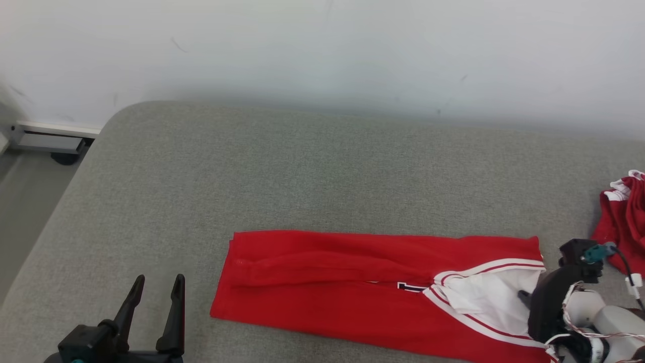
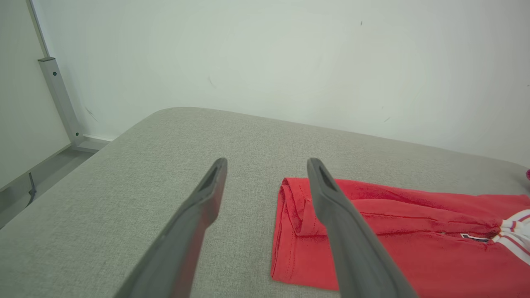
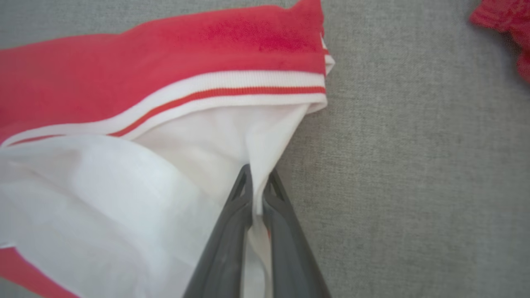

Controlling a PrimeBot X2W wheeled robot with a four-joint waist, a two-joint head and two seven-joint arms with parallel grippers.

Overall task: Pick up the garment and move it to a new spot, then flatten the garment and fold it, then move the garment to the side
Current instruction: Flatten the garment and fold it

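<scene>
While my left gripper point(image 1: 159, 278) hangs spread wide near the garment point(image 1: 327, 290), my right gripper point(image 3: 258, 171) pinches its white inner fabric

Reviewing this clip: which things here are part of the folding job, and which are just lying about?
In the job:
red garment, folded long on the grey cushion
right hand, shut on the garment's white edge
left hand, open, apart from the cloth

Lying about:
second red garment, bunched at the cushion's right edge
metal rail by the wall
</scene>
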